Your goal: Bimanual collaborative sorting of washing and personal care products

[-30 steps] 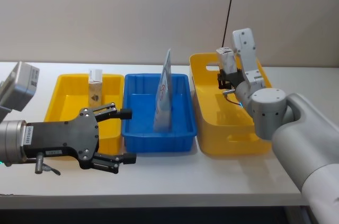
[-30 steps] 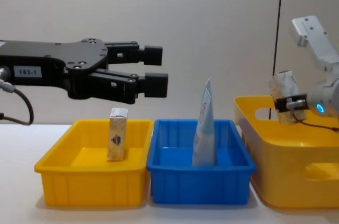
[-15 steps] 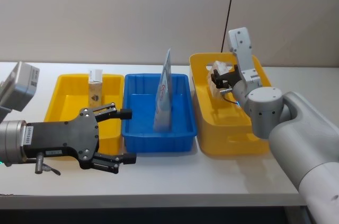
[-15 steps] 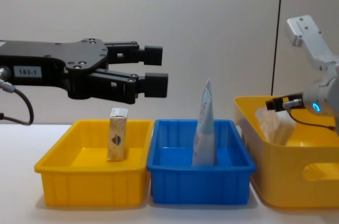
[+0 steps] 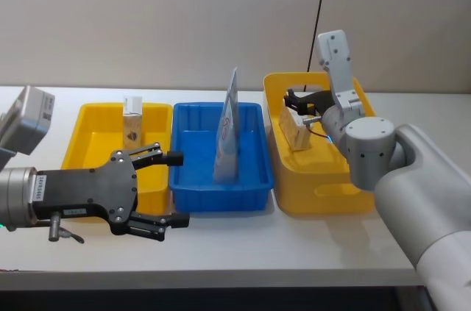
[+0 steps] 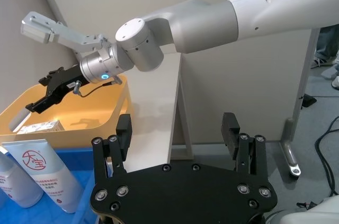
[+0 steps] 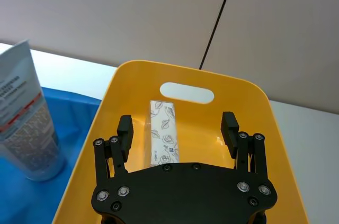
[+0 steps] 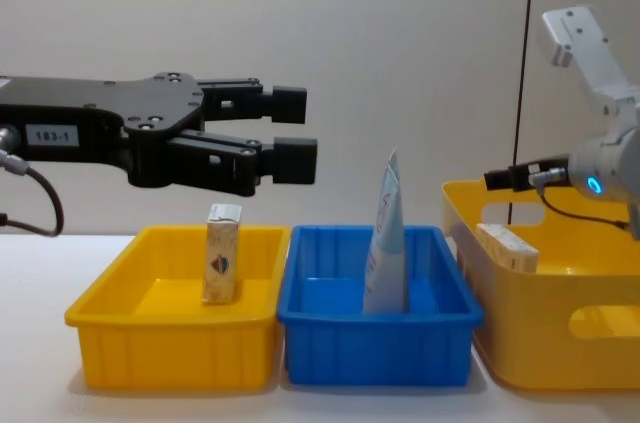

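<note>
Head view: left tool (image 5: 175,187), jaws wide and empty, hovers at the front left corner of the blue bin (image 5: 221,195), inside which the tube (image 5: 228,131) stands upright. Chest view: right tool (image 8: 495,180) hangs right of the blue bin, above a lying cream carton (image 8: 508,246). Right wrist view: its jaws stand wide apart, holding nothing.

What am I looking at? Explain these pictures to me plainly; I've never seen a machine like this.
It is a robot with two arms, each ending in a black claw. One picture looks down from its head, one sideways from its chest, two from its wrists. Three bins stand on the table: a small yellow bin with an upright carton, a blue bin with a standing tube, a large yellow bin with a carton lying flat. The left claw hovers open near the small bins; the right claw hangs open above the lying carton. Both hold nothing.
</note>
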